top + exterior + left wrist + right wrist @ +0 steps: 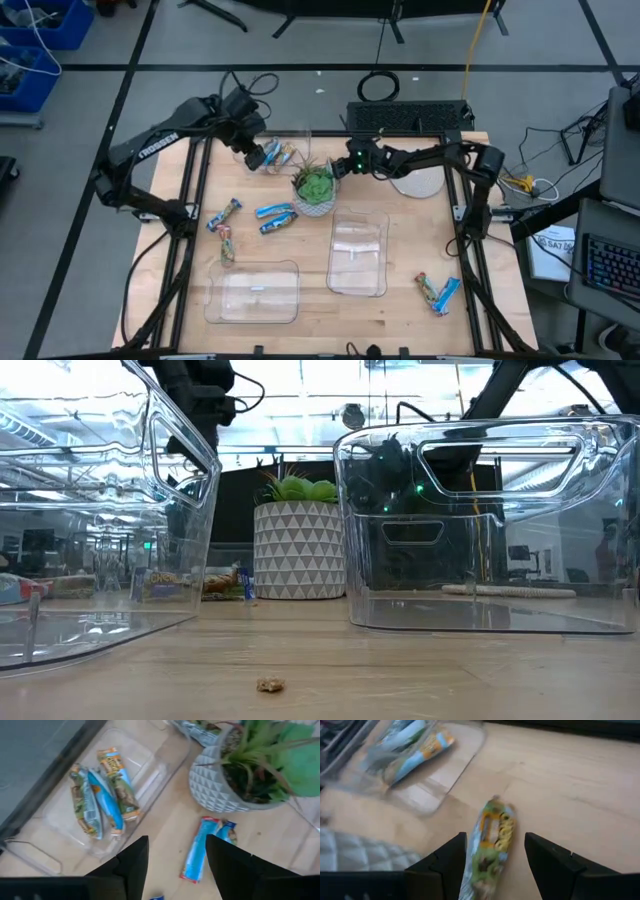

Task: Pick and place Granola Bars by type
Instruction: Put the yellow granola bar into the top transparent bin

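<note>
My left gripper [258, 155] [177, 840] hangs open above the table's far left, beside a small clear tray [150, 755] that holds three wrapped bars [105, 795], blue and multicoloured. Two blue bars [200, 850] lie on the wood below it, near the plant pot [220, 785]. My right gripper [352, 160] [496, 835] is open just beyond the plant [315, 188], with a multicoloured bar [492, 837] lying lengthwise between its fingers. More bars lie at the left [225, 213] [227, 245] and at the near right [438, 292]. My right gripper stands with its open fingers on either side of the multicoloured bar's [485, 860] length. A gap shows on one side. The bar runs close along the other finger [455, 860], and I cannot tell whether they touch.
Two large clear bins sit near the front, one at the left [253, 292] and one in the middle [358, 253]; in the low view they fill the foreground [100, 510] [480, 530]. A white round object [420, 183] lies far right. A crumb [268, 684] is on the near wood.
</note>
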### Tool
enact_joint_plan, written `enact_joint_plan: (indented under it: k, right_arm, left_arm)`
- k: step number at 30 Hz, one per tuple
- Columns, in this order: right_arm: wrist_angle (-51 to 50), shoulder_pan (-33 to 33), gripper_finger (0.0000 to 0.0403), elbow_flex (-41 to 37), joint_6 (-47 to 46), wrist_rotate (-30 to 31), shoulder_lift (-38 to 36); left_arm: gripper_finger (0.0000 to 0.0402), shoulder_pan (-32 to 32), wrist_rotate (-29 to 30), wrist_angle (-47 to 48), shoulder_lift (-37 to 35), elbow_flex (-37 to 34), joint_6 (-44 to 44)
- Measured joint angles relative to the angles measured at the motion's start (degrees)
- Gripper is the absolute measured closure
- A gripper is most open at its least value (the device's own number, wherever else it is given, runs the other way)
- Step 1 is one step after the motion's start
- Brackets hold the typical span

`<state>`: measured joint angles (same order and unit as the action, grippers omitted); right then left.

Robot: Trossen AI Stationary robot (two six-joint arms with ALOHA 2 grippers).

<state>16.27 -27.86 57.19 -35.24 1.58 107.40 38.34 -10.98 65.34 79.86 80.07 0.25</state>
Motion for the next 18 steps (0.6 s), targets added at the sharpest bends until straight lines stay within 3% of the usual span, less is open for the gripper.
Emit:
enact_joint_plan:
  k: [18]
  right_arm:
    - [0.2, -1.98, 0.0222, 1.94, -3.05, -3.13, 5.83]
  left_arm:
    - [0.0194, -3.62, -0.07, -1.22, -0.07, 0.0, -2.64]
